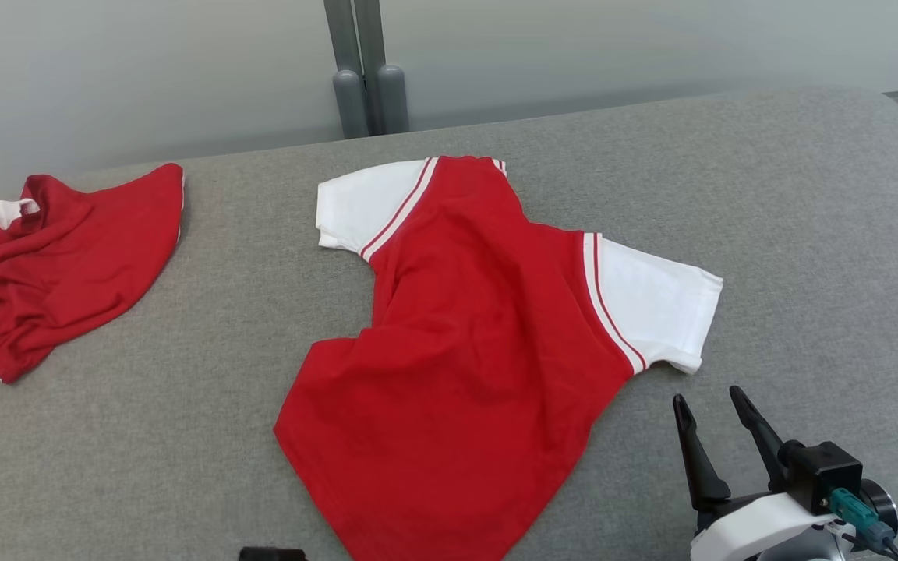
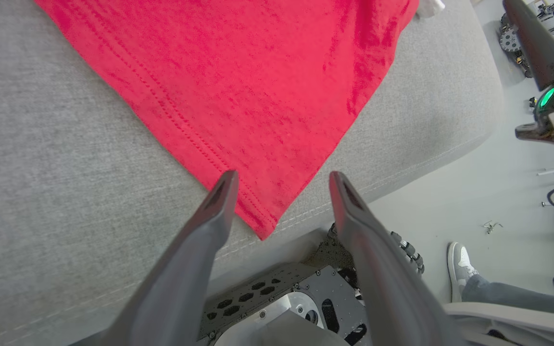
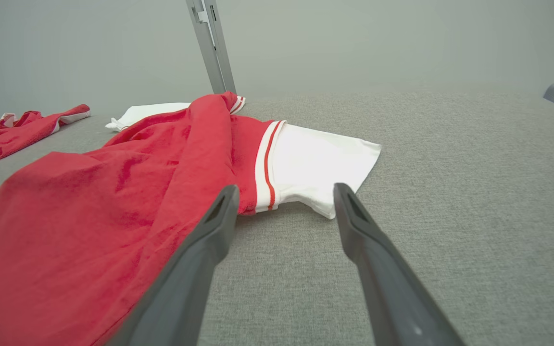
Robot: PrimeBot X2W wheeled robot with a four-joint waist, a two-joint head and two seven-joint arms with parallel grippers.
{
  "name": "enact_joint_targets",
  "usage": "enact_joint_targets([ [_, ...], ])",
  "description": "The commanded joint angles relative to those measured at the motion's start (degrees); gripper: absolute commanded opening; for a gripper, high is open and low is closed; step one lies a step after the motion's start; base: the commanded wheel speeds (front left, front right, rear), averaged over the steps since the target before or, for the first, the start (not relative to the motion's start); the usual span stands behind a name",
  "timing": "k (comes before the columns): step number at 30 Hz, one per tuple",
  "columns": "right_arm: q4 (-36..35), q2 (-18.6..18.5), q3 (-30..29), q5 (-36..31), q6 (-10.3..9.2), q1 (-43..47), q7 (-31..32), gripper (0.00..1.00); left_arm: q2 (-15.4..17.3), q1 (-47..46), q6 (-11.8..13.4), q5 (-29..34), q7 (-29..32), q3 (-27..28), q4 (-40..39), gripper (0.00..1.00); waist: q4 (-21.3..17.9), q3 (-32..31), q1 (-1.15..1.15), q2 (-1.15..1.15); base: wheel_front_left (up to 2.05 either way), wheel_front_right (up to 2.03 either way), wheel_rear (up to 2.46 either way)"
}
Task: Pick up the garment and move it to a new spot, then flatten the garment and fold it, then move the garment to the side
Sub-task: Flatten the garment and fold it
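Note:
The garment (image 1: 480, 343) is a red T-shirt with white sleeves and red-and-white trim, spread fairly flat in the middle of the grey padded surface (image 1: 807, 234), collar away from me, hem near the front edge. My right gripper (image 1: 708, 399) hovers open just off the shirt's right sleeve, nothing between its fingers; in the right wrist view the gripper (image 3: 284, 191) points at the white sleeve (image 3: 315, 163). In the left wrist view my left gripper (image 2: 282, 179) is open over the garment's (image 2: 248, 86) lower hem corner, holding nothing.
A second red garment (image 1: 44, 257) lies crumpled at the far left of the surface. A grey post (image 1: 363, 70) stands behind the back edge. In the left wrist view a person's shoe (image 2: 459, 264) and the robot's base (image 2: 277, 307) are on the floor below the front edge.

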Motion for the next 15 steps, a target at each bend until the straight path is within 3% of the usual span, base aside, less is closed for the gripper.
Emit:
enact_joint_targets([
  [1, 0.0, -0.3, -0.1, 0.0, -0.02, -0.5, -0.2, 1.00, 0.7, -0.6, 0.6, 0.0, -0.6, 1.4, -0.8, 1.00, -0.5, 0.2, 0.00, 0.00, 0.00, 0.00, 0.00],
  [5, -0.2, -0.3, -0.5, -0.1, -0.02, -0.3, -0.2, 1.00, 2.1, -3.2, 2.3, 0.7, -1.9, 5.2, -1.4, 1.00, -1.3, 0.5, 0.00, 0.00, 0.00, 0.00, 0.00],
  [7, -0.3, -0.2, -0.5, -0.1, -0.02, -0.3, -0.2, 1.00, 1.0, -5.7, 2.9, -0.3, -3.1, 7.4, 0.4, 1.00, -1.5, 0.9, 0.00, 0.00, 0.00, 0.00, 0.00],
  [12, 0.0, 0.2, 0.6, 0.0, -0.02, -1.4, -0.2, 1.00, 0.5, -14.9, 4.7, 2.7, -5.7, 10.3, 11.8, 1.00, -3.0, 2.2, 0.00, 0.00, 0.00, 0.00, 0.00],
  [15, 0.0, 0.3, 0.9, 0.2, -0.02, -2.1, -0.2, 1.00, -0.2, -19.7, 3.8, 2.8, -5.8, 10.6, 18.6, 1.00, -4.6, 3.0, 0.00, 0.00, 0.00, 0.00, 0.00],
])
